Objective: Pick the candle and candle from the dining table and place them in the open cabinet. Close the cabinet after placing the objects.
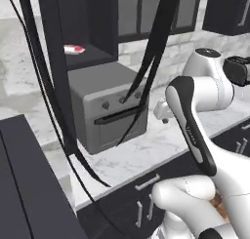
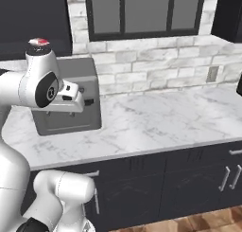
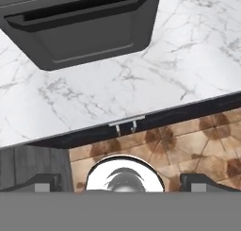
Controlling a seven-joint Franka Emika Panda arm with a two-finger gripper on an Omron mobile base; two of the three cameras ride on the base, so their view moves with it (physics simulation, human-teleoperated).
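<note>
A red and white candle (image 1: 74,49) lies on the shelf inside the dark cabinet (image 1: 90,18), which stands open above the counter. In the right base view the candle (image 2: 38,41) peeks over the arm's joint. My gripper (image 3: 123,183) is open with nothing between its fingertips (image 3: 44,183). It hangs over the front edge of the marble counter, just in front of a grey toaster oven, well below and to the right of the candle; the hand (image 1: 162,113) shows beside the oven. The dining table is out of view.
The grey toaster oven (image 1: 107,111) sits on the marble counter (image 2: 156,127) under the cabinet. Grey-paned cabinets (image 2: 142,11) hang over a brick backsplash. Dark base cabinets with silver handles (image 2: 227,179) run below, above a wooden floor (image 3: 188,145). Thin black streaks cross the left base view.
</note>
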